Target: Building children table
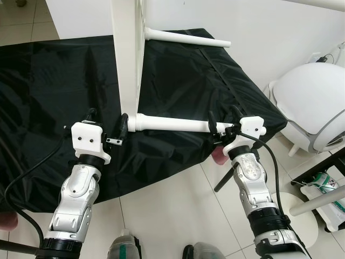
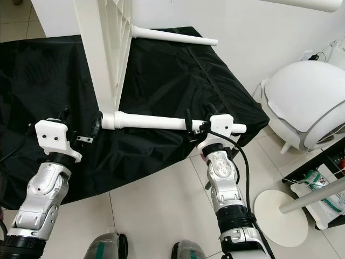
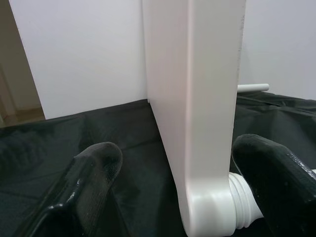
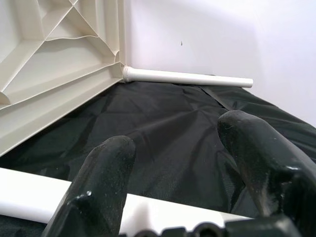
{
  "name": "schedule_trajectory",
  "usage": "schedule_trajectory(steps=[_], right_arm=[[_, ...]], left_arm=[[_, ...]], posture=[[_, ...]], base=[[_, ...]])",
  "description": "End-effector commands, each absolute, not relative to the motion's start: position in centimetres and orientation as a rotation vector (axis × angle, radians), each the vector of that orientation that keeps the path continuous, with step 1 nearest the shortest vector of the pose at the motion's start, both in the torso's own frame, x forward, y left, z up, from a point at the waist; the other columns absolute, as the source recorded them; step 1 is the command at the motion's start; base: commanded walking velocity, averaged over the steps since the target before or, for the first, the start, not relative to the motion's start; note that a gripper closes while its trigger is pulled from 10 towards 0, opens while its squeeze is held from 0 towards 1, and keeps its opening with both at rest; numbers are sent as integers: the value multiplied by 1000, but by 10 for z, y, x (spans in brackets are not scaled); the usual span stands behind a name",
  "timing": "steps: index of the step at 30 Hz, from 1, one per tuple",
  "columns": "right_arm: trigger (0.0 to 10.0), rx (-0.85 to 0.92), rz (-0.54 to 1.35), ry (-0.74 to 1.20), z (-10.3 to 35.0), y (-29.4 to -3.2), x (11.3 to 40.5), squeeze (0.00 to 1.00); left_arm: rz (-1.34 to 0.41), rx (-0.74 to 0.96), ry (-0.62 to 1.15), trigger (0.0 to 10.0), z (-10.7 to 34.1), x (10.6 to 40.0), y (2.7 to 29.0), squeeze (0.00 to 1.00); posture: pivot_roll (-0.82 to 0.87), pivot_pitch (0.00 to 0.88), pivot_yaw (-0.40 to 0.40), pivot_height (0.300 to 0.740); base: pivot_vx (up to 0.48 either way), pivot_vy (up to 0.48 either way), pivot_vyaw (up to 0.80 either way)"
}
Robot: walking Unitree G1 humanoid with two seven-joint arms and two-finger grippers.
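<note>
The white table top (image 1: 128, 59) stands on its edge on a black cloth (image 1: 48, 91). A white leg (image 1: 172, 124) sticks out sideways from its near corner, and a second leg (image 1: 186, 38) sticks out at the far corner. My left gripper (image 1: 108, 120) is open, its fingers close to the near corner; in the left wrist view the table edge (image 3: 207, 98) stands between the fingertips (image 3: 101, 158). My right gripper (image 1: 223, 120) is open at the near leg's free end, which lies across the base of its fingers (image 4: 106, 173).
A rounded white appliance (image 1: 312, 102) stands on the tiled floor at the right. In front of it is a white pole on a round base (image 1: 299, 208), with a low rack (image 1: 323, 189) beside it. A white wall backs the cloth.
</note>
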State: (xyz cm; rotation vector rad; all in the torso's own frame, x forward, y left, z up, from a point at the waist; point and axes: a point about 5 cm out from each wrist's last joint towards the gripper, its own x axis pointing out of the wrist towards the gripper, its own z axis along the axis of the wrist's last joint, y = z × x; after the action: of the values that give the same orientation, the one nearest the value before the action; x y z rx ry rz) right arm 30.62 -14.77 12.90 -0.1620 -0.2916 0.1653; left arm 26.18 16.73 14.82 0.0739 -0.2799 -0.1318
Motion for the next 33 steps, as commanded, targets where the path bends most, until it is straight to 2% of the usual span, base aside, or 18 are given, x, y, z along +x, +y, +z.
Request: schedule_trajectory(steps=[1, 13, 33], right_arm=[[10000, -161, 174, -307, 134, -145, 307, 0], [10000, -195, 197, -314, 136, -141, 308, 0], [10000, -212, 190, -313, 135, -142, 308, 0]], left_arm=[[-249, 82, -272, 10000, 148, 260, 159, 0], [-241, 81, -270, 10000, 147, 258, 159, 0], [-247, 77, -266, 10000, 147, 259, 158, 0]], posture=[[37, 0, -31, 740], [40, 0, -38, 740], [40, 0, -37, 740]], base=[[0, 0, 0], [0, 0, 69], [0, 0, 800]])
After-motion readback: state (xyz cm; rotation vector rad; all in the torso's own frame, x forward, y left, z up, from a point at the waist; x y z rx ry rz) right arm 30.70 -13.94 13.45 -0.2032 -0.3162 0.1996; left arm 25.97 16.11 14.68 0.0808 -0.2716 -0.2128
